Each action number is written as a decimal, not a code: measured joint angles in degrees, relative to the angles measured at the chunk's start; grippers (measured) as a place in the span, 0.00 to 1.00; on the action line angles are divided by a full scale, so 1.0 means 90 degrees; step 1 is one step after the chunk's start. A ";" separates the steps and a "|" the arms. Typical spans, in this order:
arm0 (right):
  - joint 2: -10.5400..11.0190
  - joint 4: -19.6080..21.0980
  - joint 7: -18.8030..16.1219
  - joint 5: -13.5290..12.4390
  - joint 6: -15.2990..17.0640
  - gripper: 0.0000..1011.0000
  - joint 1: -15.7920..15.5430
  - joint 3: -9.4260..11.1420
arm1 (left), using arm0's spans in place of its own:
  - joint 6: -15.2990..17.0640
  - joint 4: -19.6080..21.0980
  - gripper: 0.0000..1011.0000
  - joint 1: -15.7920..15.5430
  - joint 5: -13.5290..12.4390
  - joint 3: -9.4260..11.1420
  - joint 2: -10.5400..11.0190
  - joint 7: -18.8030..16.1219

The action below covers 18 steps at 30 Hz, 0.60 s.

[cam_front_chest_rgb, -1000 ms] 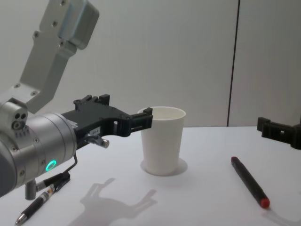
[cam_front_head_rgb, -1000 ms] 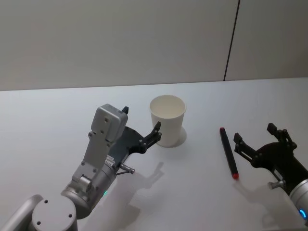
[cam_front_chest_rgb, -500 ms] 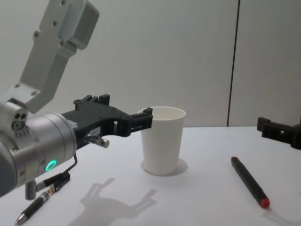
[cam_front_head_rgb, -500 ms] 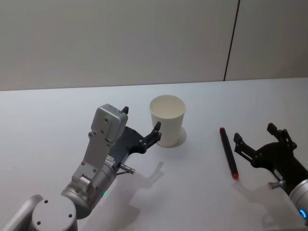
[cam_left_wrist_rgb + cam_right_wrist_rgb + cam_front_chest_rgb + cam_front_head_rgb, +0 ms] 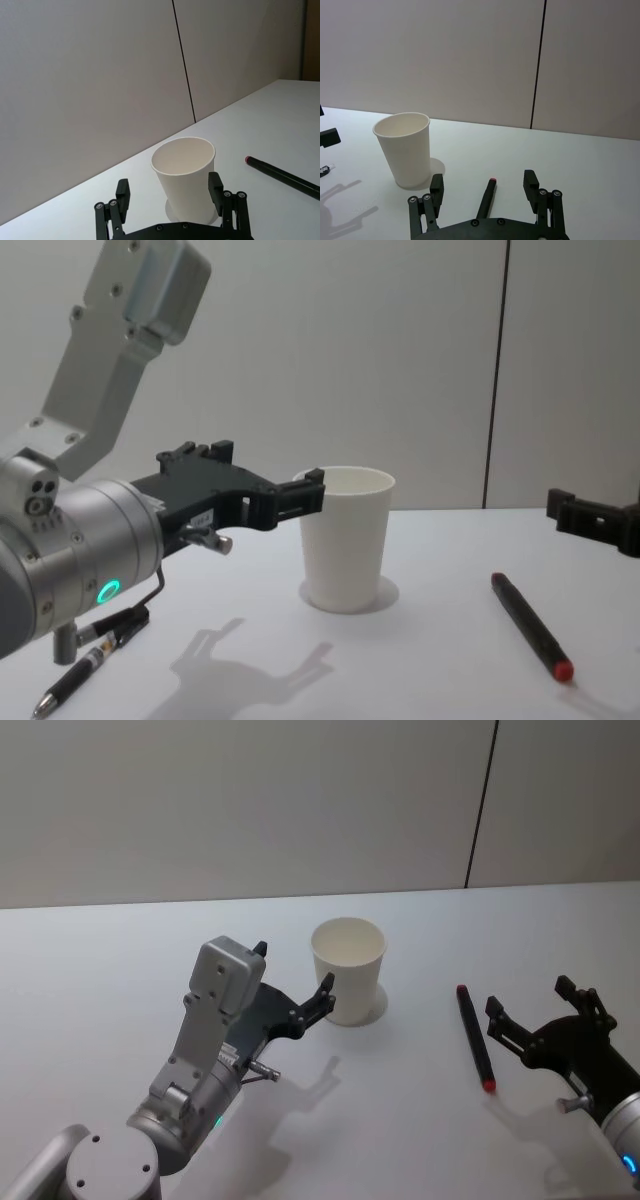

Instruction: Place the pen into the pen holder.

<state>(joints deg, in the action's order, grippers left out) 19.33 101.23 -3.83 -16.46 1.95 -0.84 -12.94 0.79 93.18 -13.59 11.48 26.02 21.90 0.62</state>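
While left gripper (image 5: pixel 293 966) stays beside the pen holder (image 5: pixel 348 972), nothing has moved.

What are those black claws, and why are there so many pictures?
It is a robot with two arms; the claws are its grippers, like hands. One picture looks down from its head, one across from its chest, one from each wrist. On the table stands a paper cup, and a red-tipped pen lies flat. The left gripper is open by the cup, the right gripper open by the pen. Neither holds anything. A second pen lies near the left arm.
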 joint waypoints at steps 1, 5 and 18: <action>0.0000 0.0000 0.0000 0.0000 0.0000 0.99 0.0000 0.0000 | 0.0000 0.0000 0.99 0.0000 0.0000 0.0000 0.0000 0.0000; 0.0000 0.0000 0.0000 0.0000 0.0000 0.99 0.0000 0.0000 | 0.0000 0.0000 0.99 0.0000 0.0000 0.0000 0.0000 0.0000; -0.0007 -0.0003 -0.0011 0.0002 0.0003 0.99 0.0014 0.0000 | 0.0000 0.0000 0.99 0.0000 -0.0001 0.0000 0.0000 0.0000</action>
<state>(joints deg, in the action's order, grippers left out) 19.27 101.20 -3.93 -16.44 1.98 -0.71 -12.94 0.79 93.18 -13.59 11.48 26.02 21.89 0.62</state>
